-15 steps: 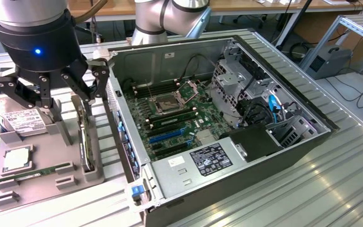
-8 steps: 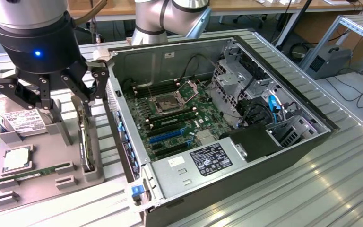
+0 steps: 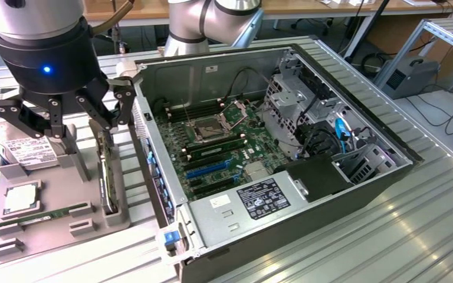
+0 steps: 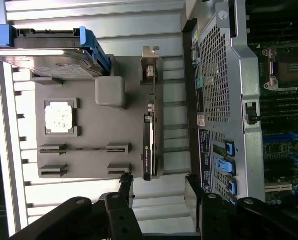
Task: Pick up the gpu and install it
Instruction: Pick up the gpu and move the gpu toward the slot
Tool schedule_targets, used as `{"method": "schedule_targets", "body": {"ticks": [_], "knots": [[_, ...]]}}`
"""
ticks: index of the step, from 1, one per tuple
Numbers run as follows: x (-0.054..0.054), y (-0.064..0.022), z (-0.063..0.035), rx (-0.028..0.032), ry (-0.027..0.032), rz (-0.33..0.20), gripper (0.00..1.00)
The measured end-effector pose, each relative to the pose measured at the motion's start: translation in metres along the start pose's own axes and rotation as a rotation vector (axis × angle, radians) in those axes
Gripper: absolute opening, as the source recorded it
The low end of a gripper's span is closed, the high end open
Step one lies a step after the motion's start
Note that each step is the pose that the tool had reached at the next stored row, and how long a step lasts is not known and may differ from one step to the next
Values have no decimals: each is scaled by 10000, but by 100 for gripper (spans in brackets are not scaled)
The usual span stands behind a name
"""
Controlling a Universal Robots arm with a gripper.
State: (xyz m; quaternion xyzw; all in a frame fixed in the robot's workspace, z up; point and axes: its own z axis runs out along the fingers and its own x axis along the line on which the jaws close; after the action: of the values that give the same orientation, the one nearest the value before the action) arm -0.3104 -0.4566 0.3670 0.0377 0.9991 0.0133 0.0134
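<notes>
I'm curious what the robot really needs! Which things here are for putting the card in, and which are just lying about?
For the job:
- thin flat black gpu card with silver bracket
- open black gripper
- open grey metal computer case

Just lying about:
- silver boxy hard drive
- narrow green RAM stick
- square silver chip

tabletop (image 3: 415, 236): ribbed metal, carrying two things | computer case (image 3: 305, 230): lying open on its side | grey holder tray (image 3: 38, 237): lying beside it
</notes>
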Motion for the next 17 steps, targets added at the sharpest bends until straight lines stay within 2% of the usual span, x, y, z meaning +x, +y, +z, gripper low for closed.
{"method": "schedule_targets", "body": {"ticks": [17], "knots": [[9, -1, 34, 0, 0, 0, 54]]}}
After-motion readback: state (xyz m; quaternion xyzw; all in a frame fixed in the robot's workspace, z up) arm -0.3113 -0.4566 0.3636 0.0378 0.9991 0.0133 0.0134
